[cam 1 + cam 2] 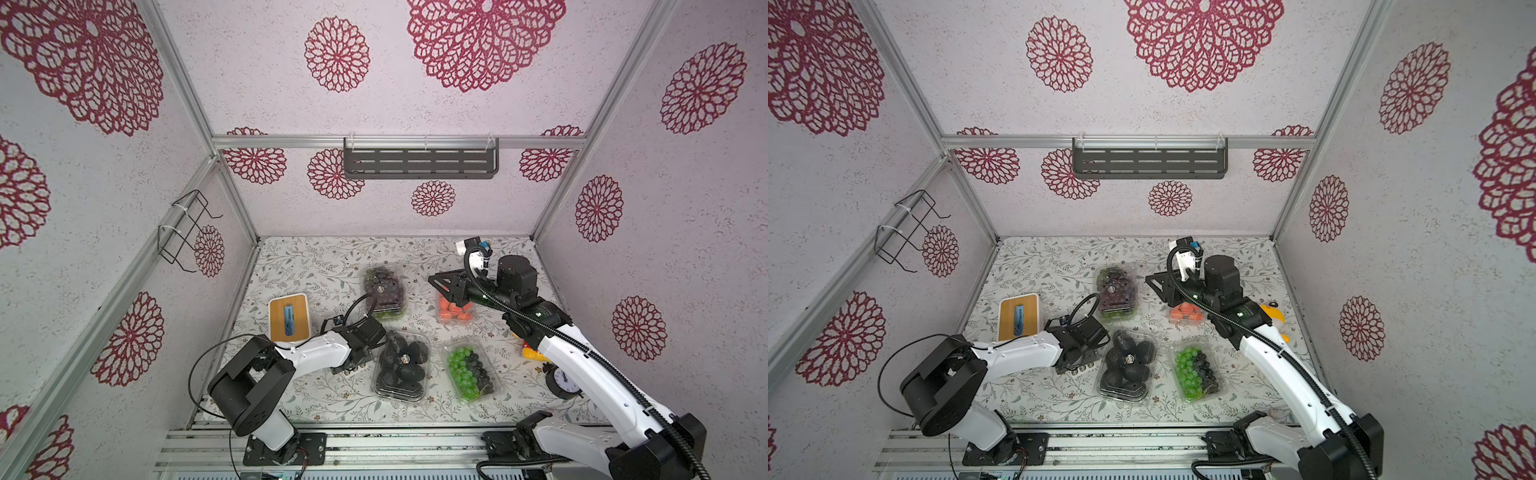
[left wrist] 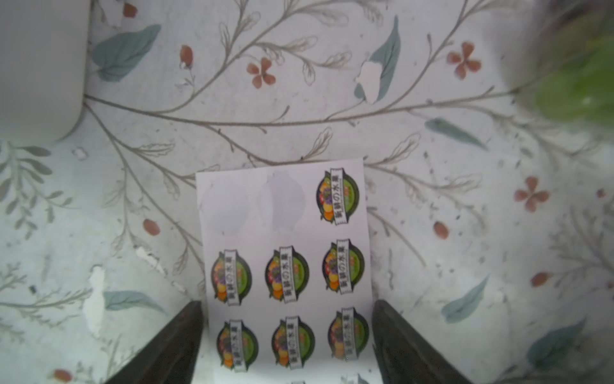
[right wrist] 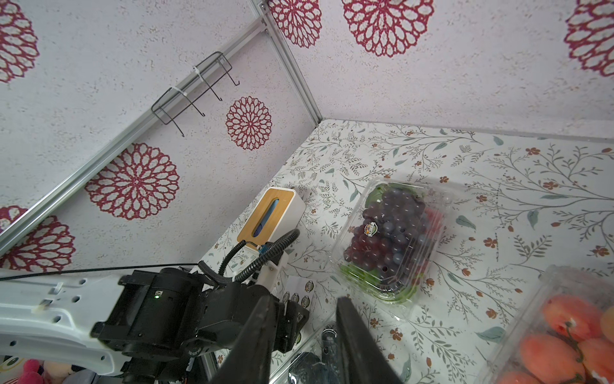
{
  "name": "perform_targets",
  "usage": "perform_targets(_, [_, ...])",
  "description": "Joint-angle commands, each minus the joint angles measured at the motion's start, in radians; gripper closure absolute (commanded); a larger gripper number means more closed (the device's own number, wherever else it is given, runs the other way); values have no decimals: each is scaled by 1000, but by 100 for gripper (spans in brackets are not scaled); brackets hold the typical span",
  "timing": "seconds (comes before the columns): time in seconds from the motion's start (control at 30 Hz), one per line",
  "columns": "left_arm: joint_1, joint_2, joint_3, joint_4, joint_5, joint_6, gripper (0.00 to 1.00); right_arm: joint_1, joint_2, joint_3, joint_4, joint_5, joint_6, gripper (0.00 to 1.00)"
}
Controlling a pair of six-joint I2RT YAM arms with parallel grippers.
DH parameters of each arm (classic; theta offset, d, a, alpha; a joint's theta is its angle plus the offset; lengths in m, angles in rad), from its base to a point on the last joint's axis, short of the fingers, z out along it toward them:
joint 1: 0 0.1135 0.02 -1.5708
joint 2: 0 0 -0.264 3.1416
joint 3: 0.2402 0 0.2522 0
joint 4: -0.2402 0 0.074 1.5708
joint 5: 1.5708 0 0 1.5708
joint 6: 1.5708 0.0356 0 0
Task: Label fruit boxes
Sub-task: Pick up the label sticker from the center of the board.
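Note:
Four clear fruit boxes lie on the floral table. Both top views show the dark purple grapes (image 1: 384,293) (image 1: 1116,291) at the back, with a round sticker on the lid. The orange fruits (image 1: 455,311) are right of them. The black round fruits (image 1: 403,363), also stickered, and the green-and-black grapes (image 1: 471,370) are nearer. My left gripper (image 2: 287,302) is low over the white sticker sheet (image 2: 282,259), jaws wide, fingertips at the sheet's two side edges. My right gripper (image 1: 434,279) (image 3: 305,298) hangs above the orange fruits, jaws partly apart with nothing between them.
A white box with a wooden lid (image 1: 289,316) stands behind my left arm. A black alarm clock (image 1: 562,382) and a yellow toy (image 1: 530,351) sit by the right arm. A black shelf (image 1: 419,160) hangs on the back wall, a wire rack (image 1: 187,232) on the left wall.

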Motion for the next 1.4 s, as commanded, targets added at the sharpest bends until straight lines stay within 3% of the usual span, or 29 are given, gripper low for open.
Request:
perform_targets(0.0, [0, 70, -88, -26, 94, -27, 31, -6, -38, -13, 58, -25, 16, 65])
perform_targets(0.2, [-1, 100, -96, 4, 109, -10, 54, -6, -45, -27, 80, -41, 26, 66])
perform_targets(0.33, [1, 82, -80, -18, 101, 17, 53, -6, -42, -31, 87, -35, 28, 66])
perform_targets(0.5, [2, 37, -66, -46, 74, 39, 62, -6, -39, -32, 91, -31, 18, 66])
perform_targets(0.57, [2, 15, -59, -56, 57, 39, 71, -6, -37, -32, 92, -31, 15, 66])
perform_targets(0.77, [2, -98, -43, -111, -9, 49, 72, -6, -23, -32, 98, -33, 13, 66])
perform_targets(0.87, [9, -194, -43, -94, -35, 112, 81, -5, -17, -37, 115, -51, 16, 66])
perform_targets(0.97, [29, -284, -64, -15, 10, 187, 88, -6, -5, -37, 123, -64, 16, 66])
perform_targets(1.2, [46, -397, -37, 4, 39, 303, 91, -5, 25, -37, 146, -80, 10, 66])
perform_targets(1.37, [46, -559, -66, 181, 165, 469, 92, -20, 77, -49, 254, -184, 53, 65])
